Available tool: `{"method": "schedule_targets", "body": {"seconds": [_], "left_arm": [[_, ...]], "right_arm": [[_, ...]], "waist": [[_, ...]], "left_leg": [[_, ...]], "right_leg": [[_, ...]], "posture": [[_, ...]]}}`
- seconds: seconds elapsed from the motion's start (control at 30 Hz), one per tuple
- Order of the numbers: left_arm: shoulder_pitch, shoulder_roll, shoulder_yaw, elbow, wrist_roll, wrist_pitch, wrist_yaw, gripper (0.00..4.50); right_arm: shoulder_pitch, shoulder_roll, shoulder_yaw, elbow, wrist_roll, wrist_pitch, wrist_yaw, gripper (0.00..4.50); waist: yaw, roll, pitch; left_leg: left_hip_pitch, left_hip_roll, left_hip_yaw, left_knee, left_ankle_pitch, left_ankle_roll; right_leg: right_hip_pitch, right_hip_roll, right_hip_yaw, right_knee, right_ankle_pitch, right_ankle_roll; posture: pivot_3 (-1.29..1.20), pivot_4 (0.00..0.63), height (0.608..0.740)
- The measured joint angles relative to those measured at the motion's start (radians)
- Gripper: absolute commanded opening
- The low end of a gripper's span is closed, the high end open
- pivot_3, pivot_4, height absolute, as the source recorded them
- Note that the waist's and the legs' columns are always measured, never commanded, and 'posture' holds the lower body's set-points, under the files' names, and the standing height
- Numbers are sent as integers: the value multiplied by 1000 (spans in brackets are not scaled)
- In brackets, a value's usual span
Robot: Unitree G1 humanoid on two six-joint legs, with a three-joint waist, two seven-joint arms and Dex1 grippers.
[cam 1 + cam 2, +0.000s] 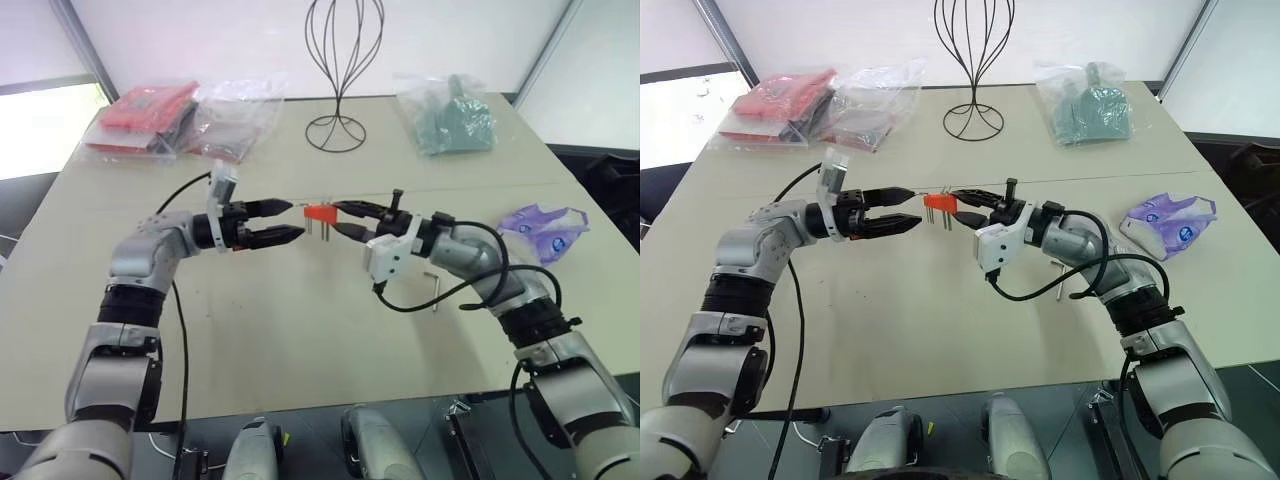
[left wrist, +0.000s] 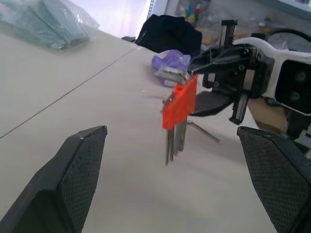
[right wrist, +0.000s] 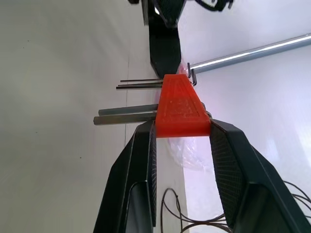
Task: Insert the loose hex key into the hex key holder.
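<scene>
A wide, pale beige surface [image 1: 300, 330] carries everything; a thin seam runs across it from side to side, roughly level with the two arms. Behind it stand white walls, with a bright window on the robot's left and dark clutter past the surface's right edge.

Above the middle of the surface, the right gripper [image 1: 338, 220] is clamped on the hex key holder [image 1: 319, 214], an orange-red block held clear of the surface. In the right wrist view the two black fingers press the block's opposite sides, and several grey keys stick out of it sideways. The left gripper [image 1: 290, 222] faces the holder from the other side with its jaws spread wide and nothing between them; its fingertips are just beside the block without touching it. The left wrist view shows the block hanging between the two wide-spread fingers, further off, with its keys pointing down.

The loose hex key [image 1: 434, 290], a thin L-shaped rod, lies flat on the surface below the right forearm, well apart from the holder.

At the far edge, a black wire stand [image 1: 337, 90] rises from a round base near the middle. To its left lie a clear bag with red contents [image 1: 145, 115] and another clear bag [image 1: 238, 115] next to it. To its right sits a clear bag with something grey-green inside [image 1: 455, 118]. A purple packet [image 1: 545, 228] rests near the right edge, just beyond the right arm's elbow.
</scene>
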Motion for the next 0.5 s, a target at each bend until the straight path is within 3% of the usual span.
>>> {"method": "schedule_targets", "body": {"seconds": [0.5], "left_arm": [[-83, -97, -4, 120, 48, -58, -50, 4500]], "right_arm": [[35, 11, 1, -70, 0, 48, 0, 1004]], "waist": [[0, 0, 0]], "left_leg": [[0, 0, 0, 0, 0, 0]], "right_leg": [[0, 0, 0, 0, 0, 0]], "posture": [[0, 150, 740]]}}
